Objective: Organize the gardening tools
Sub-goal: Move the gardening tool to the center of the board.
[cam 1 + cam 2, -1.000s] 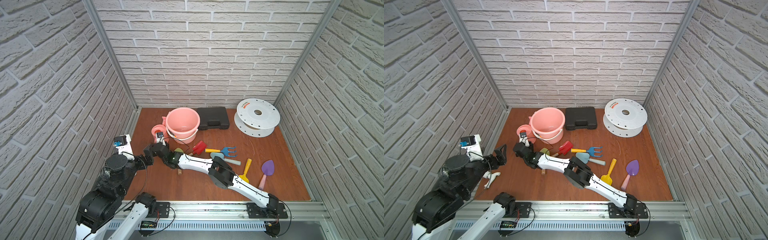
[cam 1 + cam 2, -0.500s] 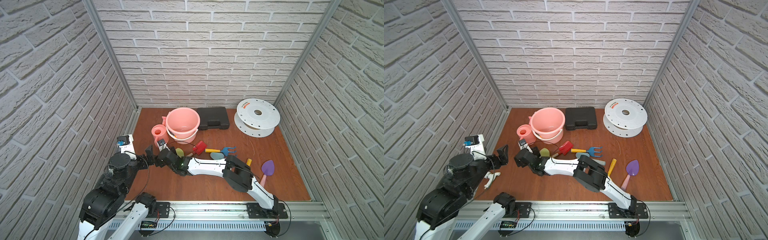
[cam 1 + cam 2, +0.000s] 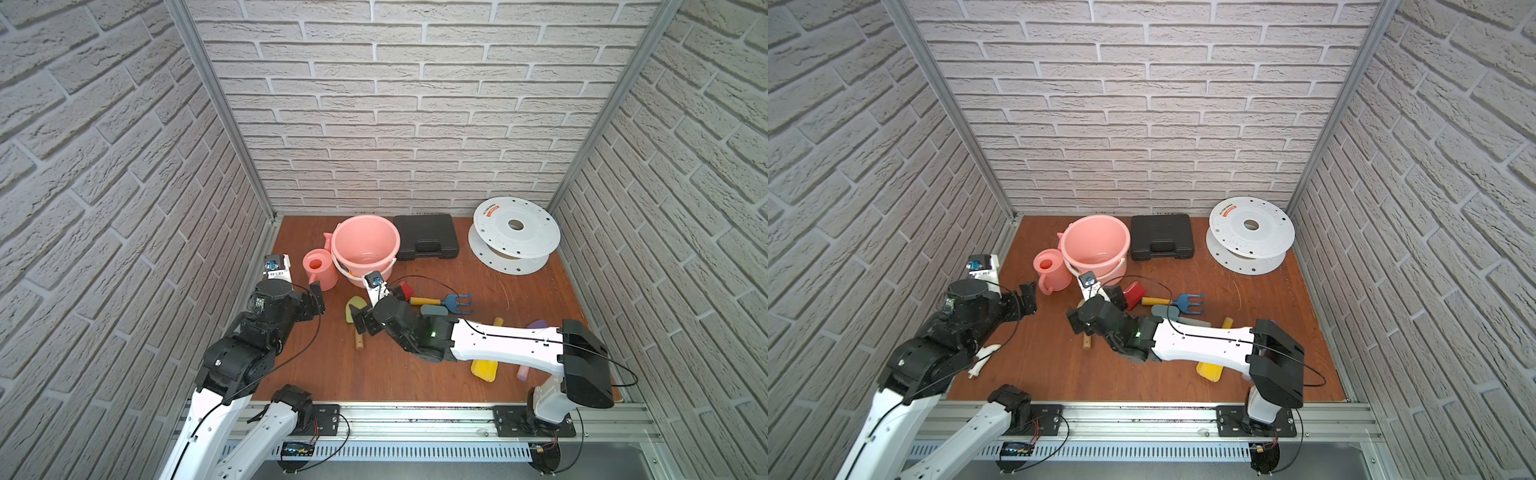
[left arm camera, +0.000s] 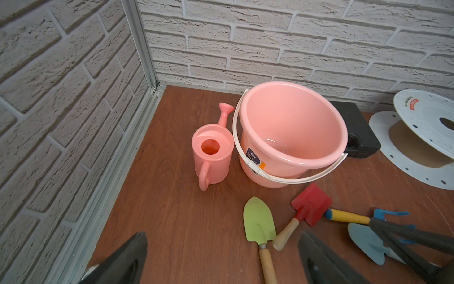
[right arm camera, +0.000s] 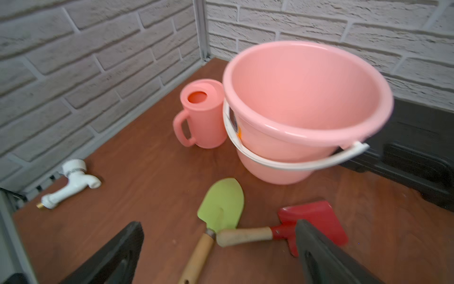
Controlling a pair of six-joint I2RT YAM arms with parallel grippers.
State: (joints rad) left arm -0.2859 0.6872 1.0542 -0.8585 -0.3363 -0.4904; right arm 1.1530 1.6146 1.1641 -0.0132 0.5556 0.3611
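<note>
Green is what the next bit hangs on: the green trowel (image 5: 221, 204), flat pointed blade on a round wooden handle, is lying flat on the reddish-brown wooden tabletop (image 3: 340, 374), left of centre in both top views and just below the pink plastic bucket (image 3: 365, 239). Its long axis runs roughly up-and-down the frame there, blade toward the bucket, handle end toward the lower edge. The right gripper (image 5: 218, 225) is hung directly above it, fingers spread wide and nothing held, and the trowel's neck is seen passing between them, more or less crosswise to the line they'd close along, but tilting further down and reaching looks like what's called for, not a straight drop. The left gripper (image 4: 222, 237), also spread wide and empty, is found further left in the frame beside the pink plastic watering can (image 3: 318, 270), so the right one is clearly nearer. One snag: the wooden handle of the red square-bladed toy spade (image 5: 317, 216) is butted against the trowel's neck and could well get pinched along with it. Pose-wise, the right arm (image 3: 498, 345) is stretched low from the lower right of the frame across to the left, forearm almost level over the other tools, wrist tipped down.
</note>
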